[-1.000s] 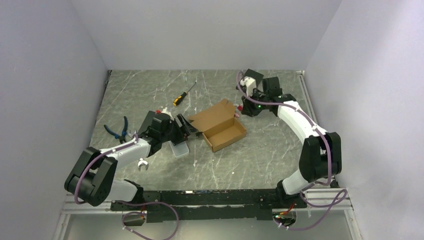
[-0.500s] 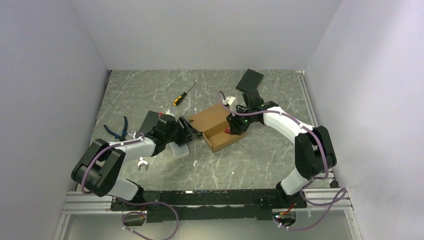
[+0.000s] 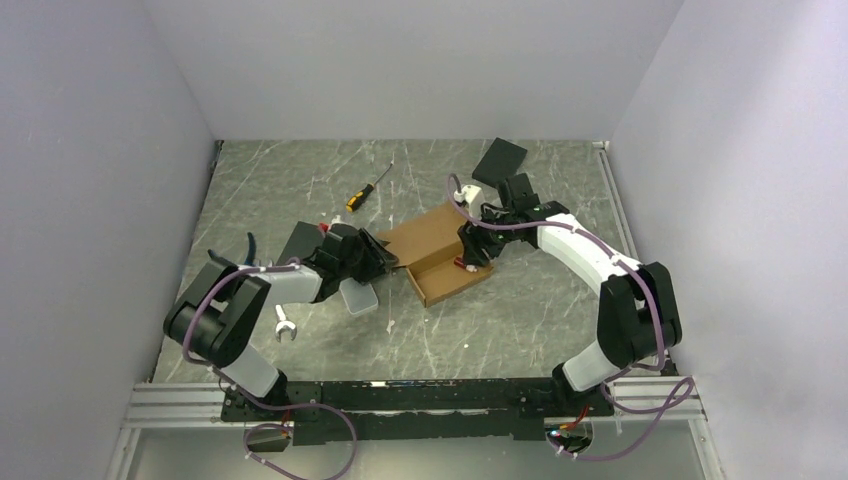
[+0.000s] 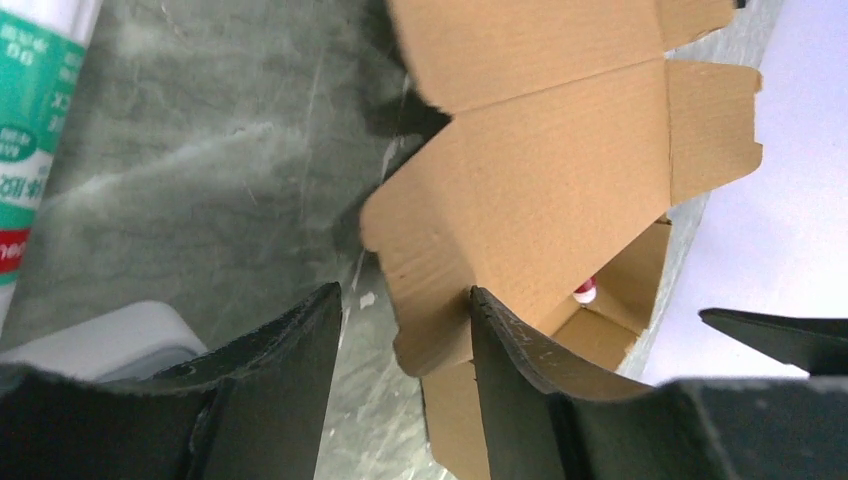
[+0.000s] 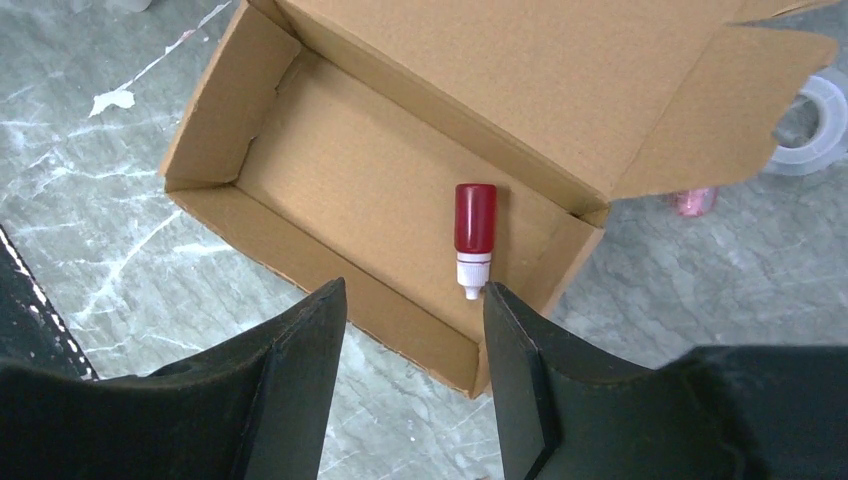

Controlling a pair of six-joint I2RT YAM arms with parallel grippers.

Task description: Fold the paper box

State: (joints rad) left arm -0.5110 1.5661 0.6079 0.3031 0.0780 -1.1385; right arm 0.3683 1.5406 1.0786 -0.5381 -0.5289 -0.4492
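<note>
Pliers (image 3: 250, 245), left side: mostly hiding under the left arm, only dark handle tips showing. Tin (image 3: 358, 297): lying just near of the left gripper (image 3: 385, 258), its far edge going under the wrist; the left wrist view is catching only one pale corner. Tube (image 4: 30, 100) with green print: running off that view's left edge, its lettering too cropped to read. Tape roll (image 5: 808, 118): being cut off at the right edge of the right wrist view, with a small pink item (image 5: 695, 201) beside it too blurred to name. Bottle (image 5: 474, 238), red with a white tip: lying flat on the box floor, showing from above only as a red speck under the right gripper (image 3: 468, 250). Box (image 3: 430, 240): sitting slantwise at the middle of the table (image 3: 530, 300), between the two grippers and near of the screwdriver (image 3: 368, 187). It is plain tan corrugated cardboard, a shallow rectangular tray with its walls standing, the lid lying open toward the far side and side flaps sticking out from the lid's ends. Left gripper: jaws standing apart, clenching nothing, a rounded flap corner poking into the gap beside one finger (image 4: 510, 370). Right gripper: hovering over the tray's right end, jaws parted, gripping nothing.
</note>
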